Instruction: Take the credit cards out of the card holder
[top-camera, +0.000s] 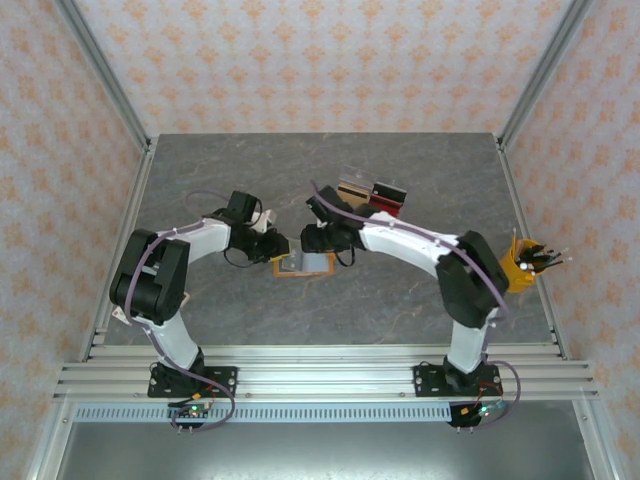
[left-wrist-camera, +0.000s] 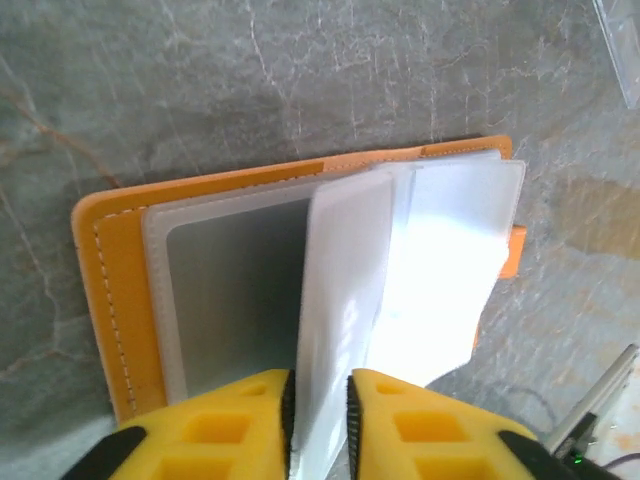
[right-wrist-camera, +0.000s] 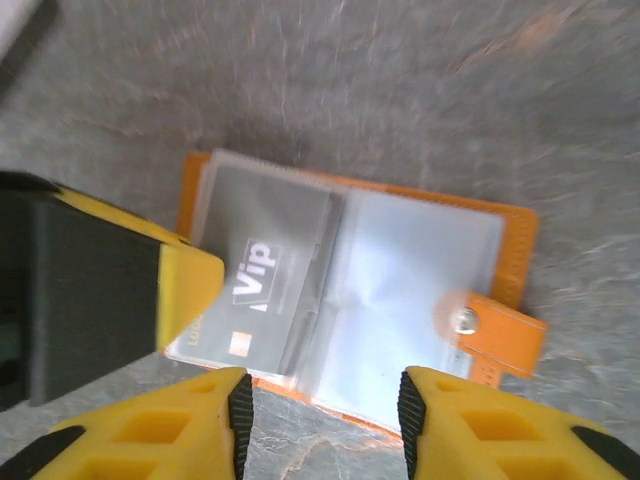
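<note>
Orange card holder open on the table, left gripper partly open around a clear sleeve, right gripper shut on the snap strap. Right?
Not quite. The right gripper is open, its fingers apart over the card holder, and the snap strap lies free beside them, as the right wrist view shows. The rest holds: the holder is open on the table, and the left gripper is partly open around a clear sleeve.

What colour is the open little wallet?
The card holder is orange, clearest in the left wrist view.

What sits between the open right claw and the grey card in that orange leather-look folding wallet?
A clear plastic sleeve covers the flat grey Vip card inside the open orange wallet. The left gripper is partly open around one sleeve leaf. Nothing else shows beneath the open right gripper.
</note>
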